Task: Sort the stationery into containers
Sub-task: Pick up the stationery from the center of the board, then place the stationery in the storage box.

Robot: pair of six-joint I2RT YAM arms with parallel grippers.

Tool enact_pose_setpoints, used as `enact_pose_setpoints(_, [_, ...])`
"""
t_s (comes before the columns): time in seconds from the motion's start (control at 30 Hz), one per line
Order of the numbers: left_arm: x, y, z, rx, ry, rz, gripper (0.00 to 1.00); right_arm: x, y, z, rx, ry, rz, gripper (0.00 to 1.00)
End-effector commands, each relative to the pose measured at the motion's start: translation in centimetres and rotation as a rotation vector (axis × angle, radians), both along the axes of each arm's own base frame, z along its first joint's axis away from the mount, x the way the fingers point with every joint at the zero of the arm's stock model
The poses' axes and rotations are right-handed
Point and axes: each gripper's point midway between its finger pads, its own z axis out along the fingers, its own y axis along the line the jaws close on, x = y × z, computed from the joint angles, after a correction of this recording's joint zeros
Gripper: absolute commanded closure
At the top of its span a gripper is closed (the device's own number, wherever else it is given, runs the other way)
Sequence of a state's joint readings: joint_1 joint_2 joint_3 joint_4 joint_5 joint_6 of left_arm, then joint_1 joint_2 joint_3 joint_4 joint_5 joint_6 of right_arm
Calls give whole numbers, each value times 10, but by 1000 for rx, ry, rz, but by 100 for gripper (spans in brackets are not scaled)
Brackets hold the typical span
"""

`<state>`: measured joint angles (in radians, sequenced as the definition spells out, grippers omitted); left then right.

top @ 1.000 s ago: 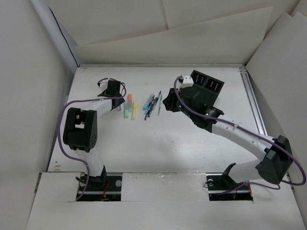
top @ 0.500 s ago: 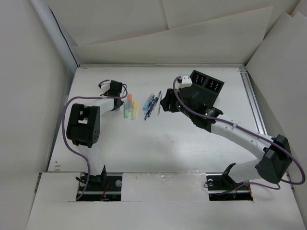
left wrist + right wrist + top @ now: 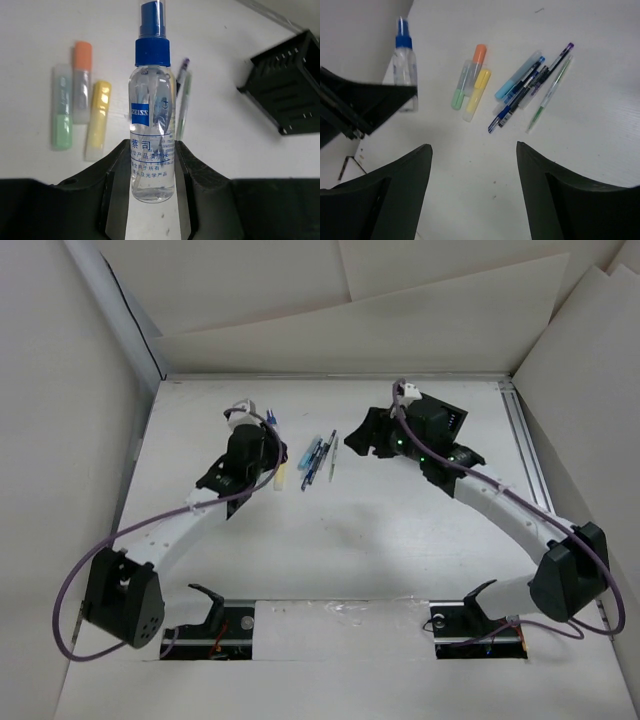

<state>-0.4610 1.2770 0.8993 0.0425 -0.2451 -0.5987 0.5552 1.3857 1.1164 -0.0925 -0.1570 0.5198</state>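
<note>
The left gripper (image 3: 152, 167) is clamped on the lower part of a clear spray bottle (image 3: 152, 115), and the bottle's blue cap sticks out past the fingertips. The right gripper (image 3: 472, 155) is wide apart and holds nothing. On the table (image 3: 600, 150), 3 highlighters (image 3: 81, 100) lie side by side. The pens (image 3: 525, 90) are just beside them, and the black box (image 3: 287, 90) stands apart, to the right.

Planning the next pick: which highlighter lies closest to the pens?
The light-blue highlighter; the yellow highlighter, orange highlighter and green highlighter lie farther from the pens.

orange, green, yellow highlighters (image 3: 82, 100), blue-capped clear bottle (image 3: 152, 125)
</note>
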Motion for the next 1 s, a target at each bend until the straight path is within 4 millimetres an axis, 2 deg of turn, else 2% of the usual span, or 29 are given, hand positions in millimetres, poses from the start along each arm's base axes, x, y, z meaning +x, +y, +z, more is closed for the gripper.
enact_pose_setpoints(0.0, [-25, -37, 5, -104, -91, -288, 100, -6, -5, 65, 147, -115, 96, 24])
enact_pose_setpoints(0.03, [-37, -40, 4, -116, -112, -335, 100, -6, -9, 69, 154, -122, 99, 23])
enact_pose_setpoints(0.07, [-50, -55, 10, -145, -133, -415, 100, -5, -12, 69, 157, -120, 103, 20])
enact_pose_setpoints(0.17, [-64, -76, 20, -124, -202, -511, 100, -7, -11, 72, 183, -114, 179, 15])
enact_pose_setpoints(0.2, [-74, -88, 20, -119, -204, -562, 100, -15, -3, 72, 205, -100, 245, 14])
enact_pose_setpoints(0.23, [-76, -96, 25, -121, -220, -592, 100, -17, 1, 75, 213, -100, 277, 14])
enact_pose_setpoints(0.27, [-76, -99, 26, -123, -231, -617, 100, -15, 5, 75, 218, -92, 303, 13])
enact_pose_setpoints(0.37, [-89, -114, 35, -169, -286, -716, 100, -27, 23, 72, 220, -74, 365, 11])
enact_pose_setpoints(0.47, [-94, -118, 38, -185, -307, -753, 100, -19, 23, 70, 201, -90, 313, 10])
enact_pose_setpoints(0.6, [-98, -123, 45, -201, -331, -791, 100, -9, 23, 52, 181, -57, 277, 10])
enact_pose_setpoints(0.63, [-99, -124, 41, -202, -319, -801, 100, -8, 24, 49, 183, -42, 274, 10])
enact_pose_setpoints(0.83, [-102, -128, 44, -207, -341, -838, 100, -10, 41, 30, 170, 6, 313, 10])
enact_pose_setpoints(0.87, [-102, -128, 44, -207, -341, -838, 100, -7, 41, 24, 164, 16, 303, 12])
enact_pose_setpoints(0.97, [-104, -131, 41, -210, -330, -857, 100, -4, 43, 28, 175, 7, 302, 18])
